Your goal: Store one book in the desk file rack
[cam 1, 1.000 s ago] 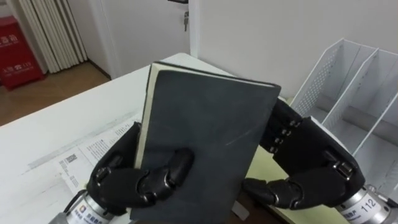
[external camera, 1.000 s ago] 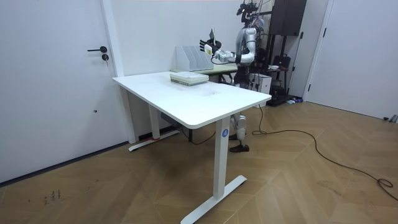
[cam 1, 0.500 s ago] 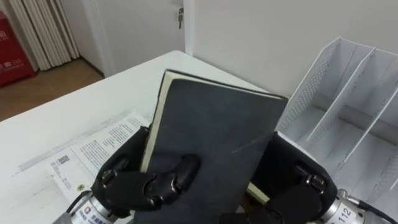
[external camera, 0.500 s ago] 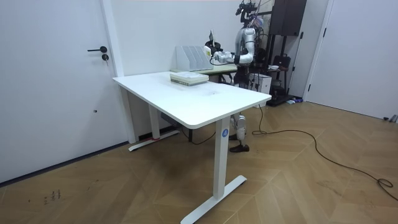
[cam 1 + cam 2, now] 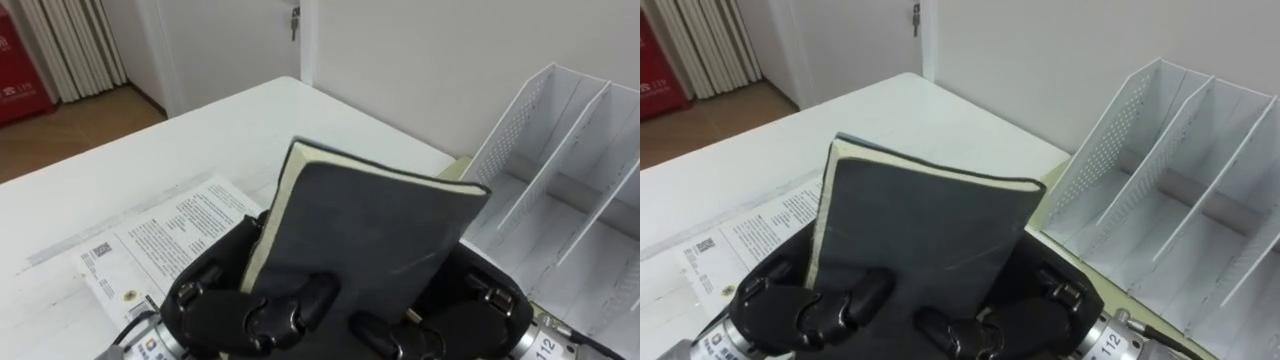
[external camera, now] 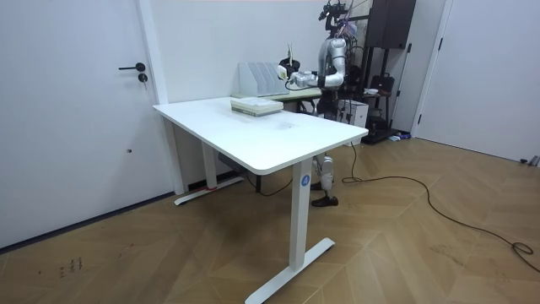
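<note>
In the left eye view, left hand (image 5: pixel 232 302) and right hand (image 5: pixel 480 312) fingers curl round the foot of an upright dark grey hardcover book (image 5: pixel 370 230). A white perforated metal file rack (image 5: pixel 515 125) stands right of the right fingers. In the room view the held book is just beside that rack.

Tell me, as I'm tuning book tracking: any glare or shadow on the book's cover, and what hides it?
Left eye view: the book, dark, is evenly lit, no glare; fingers of the left hand and right hand curl over its lower part. Room view: the desk is evenly lit, without hard shadows.
</note>
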Tool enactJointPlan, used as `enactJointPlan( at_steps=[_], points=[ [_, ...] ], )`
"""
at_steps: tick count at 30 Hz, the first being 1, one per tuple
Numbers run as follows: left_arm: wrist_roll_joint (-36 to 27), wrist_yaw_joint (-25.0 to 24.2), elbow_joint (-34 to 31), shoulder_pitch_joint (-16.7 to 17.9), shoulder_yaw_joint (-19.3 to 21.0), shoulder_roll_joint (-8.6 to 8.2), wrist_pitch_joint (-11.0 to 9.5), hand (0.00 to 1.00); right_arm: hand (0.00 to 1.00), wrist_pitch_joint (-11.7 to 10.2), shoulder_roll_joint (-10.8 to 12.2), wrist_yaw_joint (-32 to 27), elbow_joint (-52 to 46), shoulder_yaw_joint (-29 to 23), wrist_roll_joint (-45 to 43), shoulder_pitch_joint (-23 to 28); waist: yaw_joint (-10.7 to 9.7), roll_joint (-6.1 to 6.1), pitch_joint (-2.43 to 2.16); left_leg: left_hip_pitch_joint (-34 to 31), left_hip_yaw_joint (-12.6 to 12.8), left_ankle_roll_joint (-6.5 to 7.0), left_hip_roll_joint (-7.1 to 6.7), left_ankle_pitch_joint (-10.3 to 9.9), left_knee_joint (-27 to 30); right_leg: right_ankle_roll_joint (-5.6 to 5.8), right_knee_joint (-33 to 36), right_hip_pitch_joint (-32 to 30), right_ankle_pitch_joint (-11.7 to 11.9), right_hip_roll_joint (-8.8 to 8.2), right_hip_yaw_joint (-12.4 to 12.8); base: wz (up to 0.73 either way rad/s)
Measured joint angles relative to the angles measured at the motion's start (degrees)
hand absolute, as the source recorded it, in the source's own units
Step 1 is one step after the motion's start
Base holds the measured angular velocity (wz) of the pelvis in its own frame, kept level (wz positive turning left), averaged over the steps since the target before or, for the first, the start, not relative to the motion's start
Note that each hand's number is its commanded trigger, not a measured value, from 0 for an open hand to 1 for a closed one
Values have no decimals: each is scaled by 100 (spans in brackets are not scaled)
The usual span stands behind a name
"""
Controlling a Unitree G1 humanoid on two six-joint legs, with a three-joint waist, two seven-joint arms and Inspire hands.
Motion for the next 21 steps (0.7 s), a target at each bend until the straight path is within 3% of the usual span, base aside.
enactJointPlan(
  at_steps=[10, 11, 12, 13, 21],
  points=[
    [-2, 61, 1, 0, -12, 81, 99, 100, 100, 2, 3, 20, 149, 35, 30, 3, -2, 17, -13, 12, 1, 0, -2, 0, 15, -1, 8, 7, 0, 1, 9, 0],
    [-2, 62, 1, 0, -12, 81, 103, 95, 100, 2, 3, 20, 150, 30, 30, 3, -2, 21, -15, 11, 1, 0, -2, 0, 18, -1, 9, 7, 0, 0, 9, 0],
    [-2, 63, 1, 0, -13, 80, 104, 69, 100, 2, 3, 20, 151, 17, 30, 2, -2, 27, -19, 11, 1, 0, -2, 0, 27, -1, 12, 9, 0, 0, 9, 0],
    [-1, 63, 11, 0, -14, 80, 104, 0, 100, 2, 3, 20, 157, 18, 29, 2, -2, 31, -21, 12, 1, 0, -2, 0, 39, -1, 14, 13, 1, 0, 9, 0],
    [5, 43, 51, 1, -19, 64, 106, 0, 100, 10, 1, 18, 184, -11, 14, 0, -8, 35, -22, 18, 1, 0, 0, 0, 69, -5, 55, 11, 3, 0, 4, 0]
  ],
)
